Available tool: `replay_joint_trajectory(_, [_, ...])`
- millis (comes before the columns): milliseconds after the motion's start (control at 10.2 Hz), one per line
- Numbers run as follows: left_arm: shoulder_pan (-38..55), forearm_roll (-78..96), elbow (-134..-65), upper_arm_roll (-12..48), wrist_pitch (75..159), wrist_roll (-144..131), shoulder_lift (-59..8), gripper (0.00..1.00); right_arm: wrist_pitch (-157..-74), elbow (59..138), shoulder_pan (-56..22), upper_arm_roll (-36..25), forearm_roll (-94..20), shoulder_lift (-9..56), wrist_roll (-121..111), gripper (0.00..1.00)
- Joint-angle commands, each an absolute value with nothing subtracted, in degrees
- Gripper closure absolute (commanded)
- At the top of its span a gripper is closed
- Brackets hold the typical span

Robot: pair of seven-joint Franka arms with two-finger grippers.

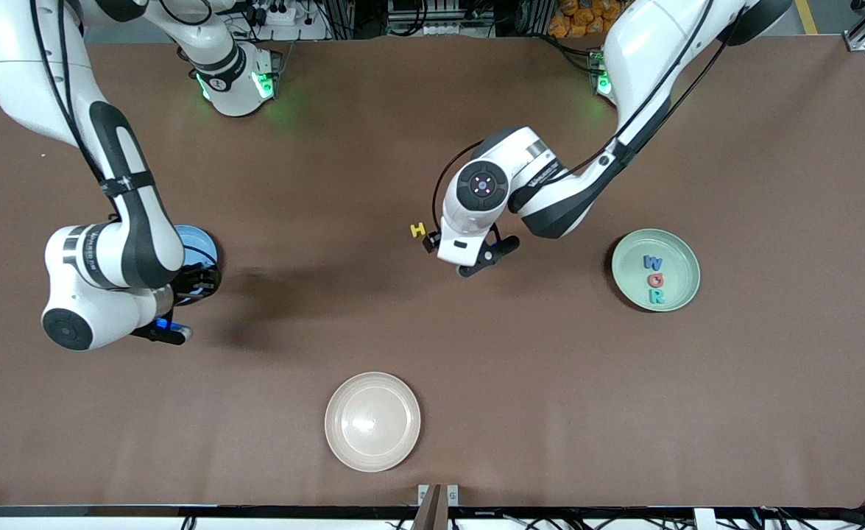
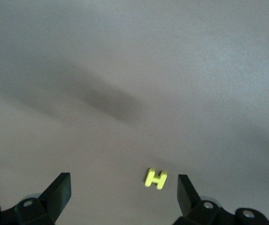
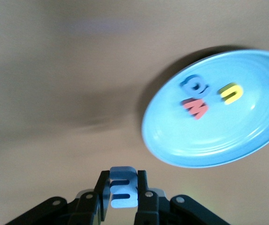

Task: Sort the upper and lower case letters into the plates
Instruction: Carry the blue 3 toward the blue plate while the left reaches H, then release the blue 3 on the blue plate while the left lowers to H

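Bare table (image 1: 373, 309) rings the yellow H (image 1: 418, 230) — nothing crowds it.

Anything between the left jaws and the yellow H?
Nothing visible. The left gripper hangs open over the yellow H, which lies alone on bare table between the jaws, nearer one of them.

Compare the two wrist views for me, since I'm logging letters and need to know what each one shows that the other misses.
Only the left wrist view shows the yellow H lying flat on the table, between the spread fingers of the open left hand. Only the right wrist view shows the blue plate holding a blue letter, a red letter and a yellow letter, plus the right hand shut on a pale blue letter. Both share just the brown table.
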State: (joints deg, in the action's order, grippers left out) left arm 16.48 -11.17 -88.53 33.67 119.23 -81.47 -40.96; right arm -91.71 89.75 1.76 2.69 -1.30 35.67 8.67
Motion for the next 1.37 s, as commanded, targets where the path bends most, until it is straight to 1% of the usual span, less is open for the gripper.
replay_joint_trajectory(0, [26.41, -12.22, -86.66, 25.18, 124.33, -84.11, -42.36, 0.0, -94.29, 93.33, 5.69, 3.52, 3.94, 36.64, -0.92, 0.86])
replay_joint_trajectory(98, [29.41, -12.13, -86.66, 22.44, 125.84, -84.02, -43.15, 0.0, -95.26, 93.69, 7.63, 3.52, 4.04, 37.26, -6.71, 0.86])
replay_joint_trajectory(293, [30.32, -12.13, -86.57, 21.97, 128.57, -84.02, -44.73, 0.0, -96.67, 94.22, 10.36, 3.52, 6.49, 38.23, -12.28, 0.86])
replay_joint_trajectory(391, [31.02, -12.3, -86.57, 21.97, 129.8, -83.94, -45.69, 0.0, -96.77, 94.22, 10.55, 3.52, 6.5, 38.23, -12.74, 0.85])
replay_joint_trajectory(489, [31.2, -12.3, -86.49, 21.89, 130.42, -83.94, -46.23, 0.0, -96.77, 94.31, 10.55, 3.6, 6.5, 38.23, -12.74, 0.72])
replay_joint_trajectory(586, [31.72, -12.39, -86.22, 21.88, 130.43, -84.02, -46.58, 0.0, -96.85, 94.22, 10.72, 3.52, 6.5, 38.41, -12.74, 0.38])
replay_joint_trajectory(684, [32.34, -12.48, -86.13, 21.62, 130.43, -84.02, -46.76, 0.0, -96.86, 94.22, 10.72, 3.6, 6.5, 38.41, -12.74, 0.16])
replay_joint_trajectory(782, [33.21, -12.39, -85.44, 20.58, 130.43, -84.11, -47.45, 0.0, -96.94, 94.22, 11.16, 3.6, 6.33, 38.41, -12.83, 0.05])
replay_joint_trajectory(879, [34.96, -12.57, -84.56, 19.35, 130.43, -84.29, -48.24, 0.0, -97.29, 94.04, 12.12, 3.78, 5.98, 38.32, -12.92, 0.0])
replay_joint_trajectory(1075, [41.02, -12.13, -84.38, 13.48, 130.43, -84.2, -48.52, 0.0, -96.42, 92.99, 11.69, 4.3, 5.54, 36.49, -13.97, 0.0])
replay_joint_trajectory(1270, [41.22, -8.64, -84.46, 13.18, 130.43, -84.81, -48.34, 0.0, -93.97, 91.07, 12.04, 5.79, 5.28, 34.2, -13.89, 0.0])
